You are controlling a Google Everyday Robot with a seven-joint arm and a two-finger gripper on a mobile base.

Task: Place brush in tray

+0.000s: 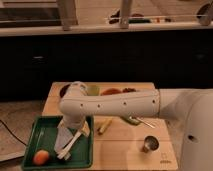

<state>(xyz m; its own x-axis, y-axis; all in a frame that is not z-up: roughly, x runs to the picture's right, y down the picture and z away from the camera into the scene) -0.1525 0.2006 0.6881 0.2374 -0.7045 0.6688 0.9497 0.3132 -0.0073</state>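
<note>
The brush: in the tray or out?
In: the brush lies over the tray floor, below the gripper.

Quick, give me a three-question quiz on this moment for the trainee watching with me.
1. True or false: the orange ball lies in the green tray.
2. Over what does the hand with the brush hang: A) wooden board B) tray C) metal cup?
3. What stands on the board near its right front corner?

Key: 1 true; 2 B; 3 the metal cup.

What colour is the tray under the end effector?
Dark green tray, in the camera view; end effector sits over it.
</note>
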